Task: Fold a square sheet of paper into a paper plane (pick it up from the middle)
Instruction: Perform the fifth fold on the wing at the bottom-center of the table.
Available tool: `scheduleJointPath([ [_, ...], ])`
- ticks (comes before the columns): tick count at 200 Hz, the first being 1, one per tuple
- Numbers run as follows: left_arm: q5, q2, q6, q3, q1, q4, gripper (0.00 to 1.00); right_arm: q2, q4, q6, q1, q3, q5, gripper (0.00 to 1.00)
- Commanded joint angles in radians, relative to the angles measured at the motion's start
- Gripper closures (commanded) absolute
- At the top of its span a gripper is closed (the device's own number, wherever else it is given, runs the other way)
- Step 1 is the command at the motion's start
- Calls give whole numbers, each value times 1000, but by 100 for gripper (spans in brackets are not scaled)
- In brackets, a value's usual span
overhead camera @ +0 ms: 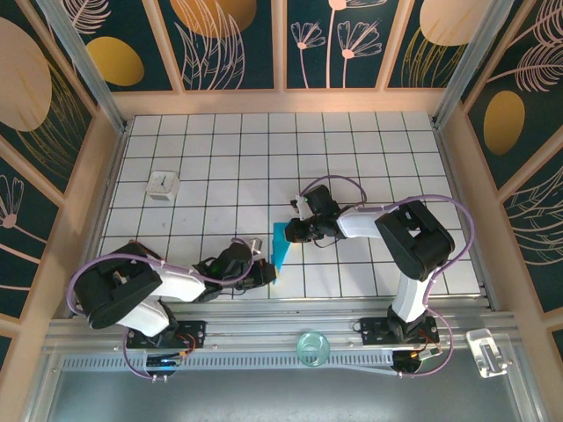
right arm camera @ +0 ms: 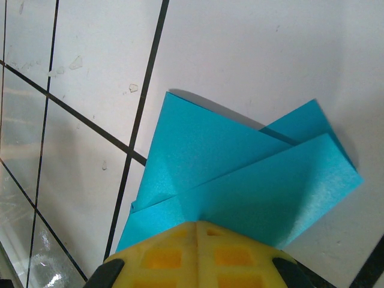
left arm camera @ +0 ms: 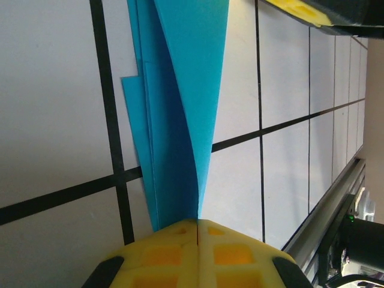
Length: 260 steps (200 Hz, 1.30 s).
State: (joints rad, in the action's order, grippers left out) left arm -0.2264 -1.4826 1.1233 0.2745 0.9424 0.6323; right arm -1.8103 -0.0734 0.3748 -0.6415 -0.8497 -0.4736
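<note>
Found folded teal paper plane (overhead camera: 280,244) on the white grid table (overhead camera: 369,149), just toward 6 o'clock of centre. Clamped at its narrow 6 o'clock tip by left gripper (left arm camera: 198,227), jaws closed on the paper. Pinched likewise at its wide 12 o'clock end by right gripper (right arm camera: 198,229), reaching in from 3 o'clock. Noted small white cube (overhead camera: 163,185) well apart at 10 o'clock.

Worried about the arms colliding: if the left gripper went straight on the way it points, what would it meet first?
The folded teal paper that the left gripper is shut on runs straight ahead. Past it, likely the right gripper holding the far end; depth is unclear.
</note>
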Motion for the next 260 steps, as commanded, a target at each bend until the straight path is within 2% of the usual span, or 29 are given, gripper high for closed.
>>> scheduleJointPath([
  [1,-2,26,18,-20,2,-33,96,-53,79,-8,9,39,110,95],
  [33,9,59,-11,-2,2,-93,88,-54,80,-9,9,39,110,95],
  [71,90,200,-111,51,2,-284,73,-57,82,-11,9,36,110,95],
  [84,115,247,-158,82,2,-344,72,-58,82,-11,10,35,111,95],
  [96,118,270,-182,106,2,-356,73,-58,80,-9,10,35,110,95],
  [108,100,262,-193,132,1,-355,79,-59,80,-10,10,36,110,95],
  [129,39,190,-210,182,2,-345,91,-60,79,-9,10,36,110,95],
  [150,8,121,-209,209,1,-326,96,-58,78,-8,10,38,110,95],
  [191,-19,29,-211,224,-3,-278,98,-56,79,-7,10,35,111,95],
  [260,-13,23,-194,182,-21,-251,98,-54,84,-8,8,36,112,95],
])
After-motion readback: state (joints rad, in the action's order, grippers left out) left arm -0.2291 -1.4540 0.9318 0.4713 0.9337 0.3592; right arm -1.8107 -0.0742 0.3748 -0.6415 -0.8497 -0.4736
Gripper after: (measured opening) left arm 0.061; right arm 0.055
